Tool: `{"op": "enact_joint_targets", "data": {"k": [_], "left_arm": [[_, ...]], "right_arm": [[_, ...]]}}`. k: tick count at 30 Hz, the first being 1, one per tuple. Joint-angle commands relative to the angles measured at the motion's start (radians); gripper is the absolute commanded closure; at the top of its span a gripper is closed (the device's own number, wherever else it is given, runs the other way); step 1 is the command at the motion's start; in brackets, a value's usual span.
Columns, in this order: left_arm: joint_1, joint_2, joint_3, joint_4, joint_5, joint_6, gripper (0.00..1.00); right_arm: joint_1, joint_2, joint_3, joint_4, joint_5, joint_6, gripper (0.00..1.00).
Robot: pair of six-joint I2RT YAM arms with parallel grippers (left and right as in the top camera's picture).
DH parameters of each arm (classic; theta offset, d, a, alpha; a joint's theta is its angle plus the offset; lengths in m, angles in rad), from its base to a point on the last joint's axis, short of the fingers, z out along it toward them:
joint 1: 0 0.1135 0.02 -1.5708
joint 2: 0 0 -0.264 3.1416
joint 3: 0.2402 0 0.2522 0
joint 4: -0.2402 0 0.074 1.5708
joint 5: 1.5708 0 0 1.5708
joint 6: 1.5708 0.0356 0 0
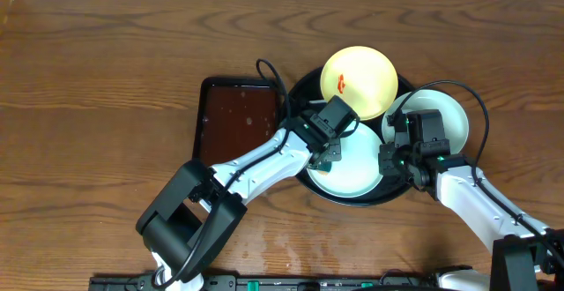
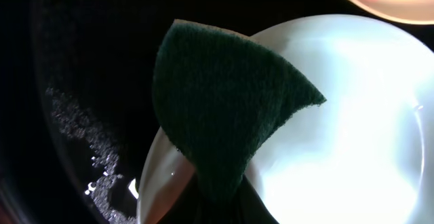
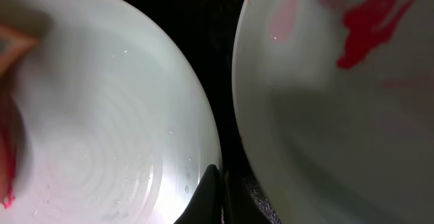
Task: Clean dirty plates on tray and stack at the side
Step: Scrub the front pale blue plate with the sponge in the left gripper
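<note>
Clearly left tool (image 1: 327,157) clenches green sponge (image 2: 224,115) over pale plate (image 2: 352,136); right tool (image 1: 389,155) grip unclear

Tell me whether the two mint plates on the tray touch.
Apart. Right wrist view shows a strip of black tray between the middle mint plate and outer mint plate.

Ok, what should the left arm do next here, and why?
Probably press the green scouring pad down onto the front mint-white plate and wipe toward its red smear. The left gripper holds the pad over that plate, and red shows at its edge in the right wrist view.
</note>
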Motion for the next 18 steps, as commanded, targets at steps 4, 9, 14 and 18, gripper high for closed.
{"op": "enact_joint_targets", "data": {"k": [4, 9, 14, 18], "left_arm": [[-0.005, 0.023, -0.042, 0.011, -0.01, -0.006, 0.92], [-0.005, 0.083, -0.042, 0.013, 0.029, -0.032, 0.93], [-0.004, 0.135, -0.042, 0.014, 0.184, -0.031, 0.92], [-0.004, 0.142, -0.042, 0.013, 0.275, -0.031, 0.92]], "right_arm": [[0.006, 0.006, 0.001, 0.0, -0.005, 0.009, 0.99], [0.006, 0.006, 0.001, 0.0, -0.005, 0.009, 0.99], [0.006, 0.006, 0.001, 0.0, -0.005, 0.009, 0.99], [0.006, 0.005, 0.001, 0.001, -0.005, 0.009, 0.99]]}}
